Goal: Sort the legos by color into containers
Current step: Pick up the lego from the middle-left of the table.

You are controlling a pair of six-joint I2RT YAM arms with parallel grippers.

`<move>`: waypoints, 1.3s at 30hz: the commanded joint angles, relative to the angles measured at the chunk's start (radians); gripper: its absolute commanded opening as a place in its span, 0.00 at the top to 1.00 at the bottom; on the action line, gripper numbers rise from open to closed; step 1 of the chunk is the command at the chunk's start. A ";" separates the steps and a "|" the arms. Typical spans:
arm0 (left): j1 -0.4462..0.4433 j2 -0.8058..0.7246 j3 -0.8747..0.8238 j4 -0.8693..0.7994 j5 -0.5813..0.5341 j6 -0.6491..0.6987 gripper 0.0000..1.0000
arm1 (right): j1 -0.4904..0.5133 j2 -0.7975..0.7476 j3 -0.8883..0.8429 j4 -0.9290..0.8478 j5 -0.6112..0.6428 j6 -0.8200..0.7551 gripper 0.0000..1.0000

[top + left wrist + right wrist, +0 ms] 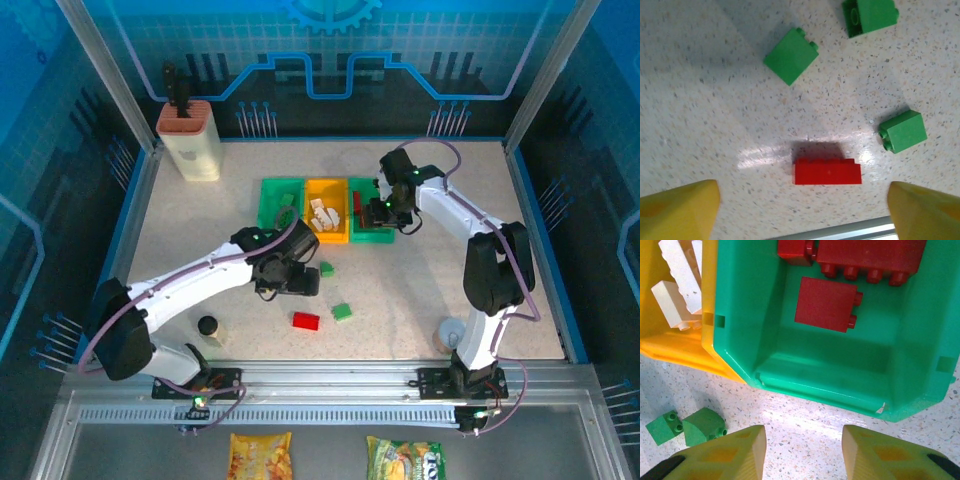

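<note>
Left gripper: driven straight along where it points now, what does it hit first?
Likely the green lego, lying on the table in the upper middle of the left wrist view. Depth is unclear.

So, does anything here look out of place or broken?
Some bricks lie loose on the table: one red brick on its side, three green bricks scattered around it, tipped at different angles. The green bin holding sorted red pieces seems to have a small whitish nick at its near rim corner.
</note>
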 commanded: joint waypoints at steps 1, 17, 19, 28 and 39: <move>-0.047 0.041 0.007 -0.052 -0.047 -0.101 0.01 | -0.017 -0.051 -0.018 0.016 -0.036 -0.035 0.55; -0.159 0.333 0.093 -0.066 0.037 -0.085 0.01 | -0.039 -0.133 -0.110 0.043 -0.061 -0.052 0.55; -0.161 0.361 0.092 -0.061 0.056 -0.084 0.01 | -0.041 -0.141 -0.117 0.044 -0.061 -0.053 0.55; -0.164 0.416 0.100 -0.053 0.069 -0.077 0.08 | -0.052 -0.155 -0.130 0.040 -0.057 -0.062 0.55; -0.164 0.403 0.104 -0.054 0.060 -0.072 0.29 | -0.053 -0.157 -0.136 0.042 -0.060 -0.062 0.55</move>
